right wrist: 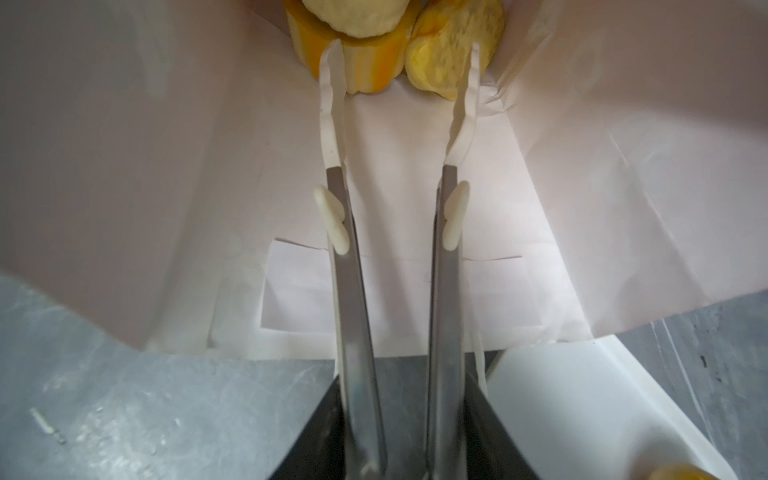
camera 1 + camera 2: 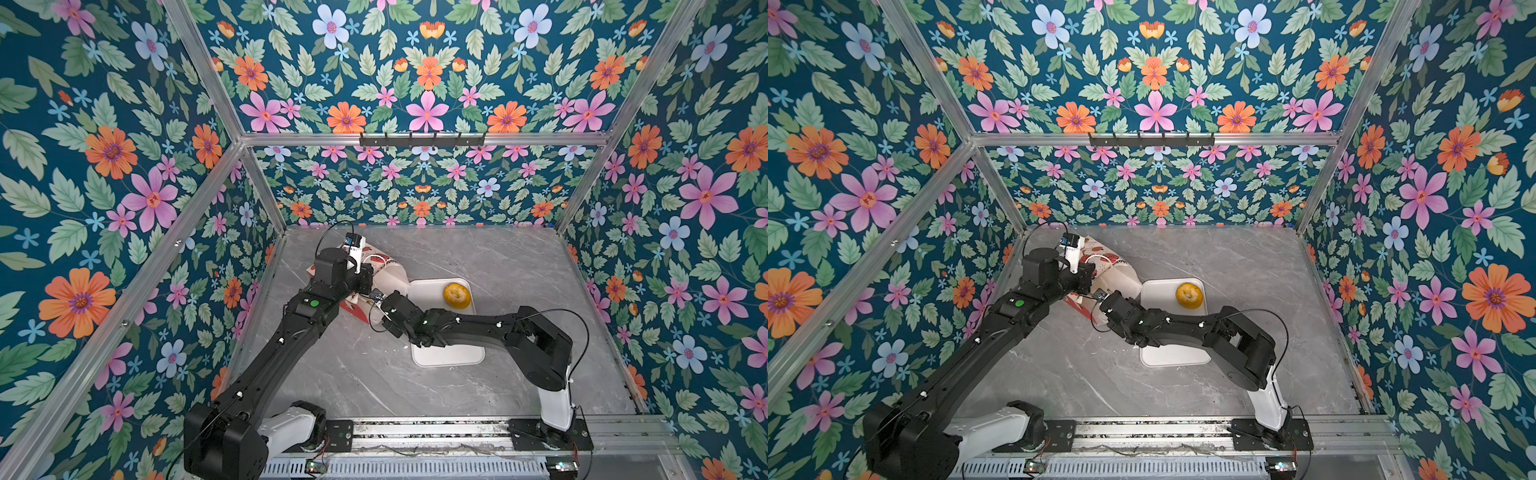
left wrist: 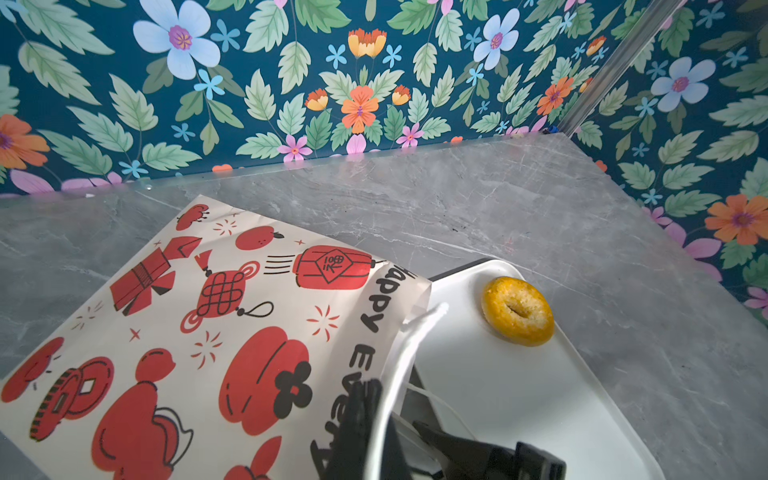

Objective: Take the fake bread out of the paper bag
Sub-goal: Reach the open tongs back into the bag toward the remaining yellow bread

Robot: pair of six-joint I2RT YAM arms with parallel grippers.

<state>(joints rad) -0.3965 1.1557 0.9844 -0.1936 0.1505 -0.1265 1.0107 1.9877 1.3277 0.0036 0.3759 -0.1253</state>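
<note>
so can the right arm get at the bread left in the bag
Probably yes: the right gripper sits inside the open mouth of the paper bag, fingers apart, tips at the fake bread, with nothing between them.

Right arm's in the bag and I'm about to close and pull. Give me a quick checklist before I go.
1. Bag mouth held open: ok; left gripper shut on the paper bag rim.
2. Reach: ok; right gripper tips are at the pieces inside.
3. One piece between the jaws: not ok; open, they straddle the ridged croissant and a neighbouring pastry.
4. Room on the tray: ok; bare space beside the bagel.
5. Pieces left inside: cannot tell.
</note>
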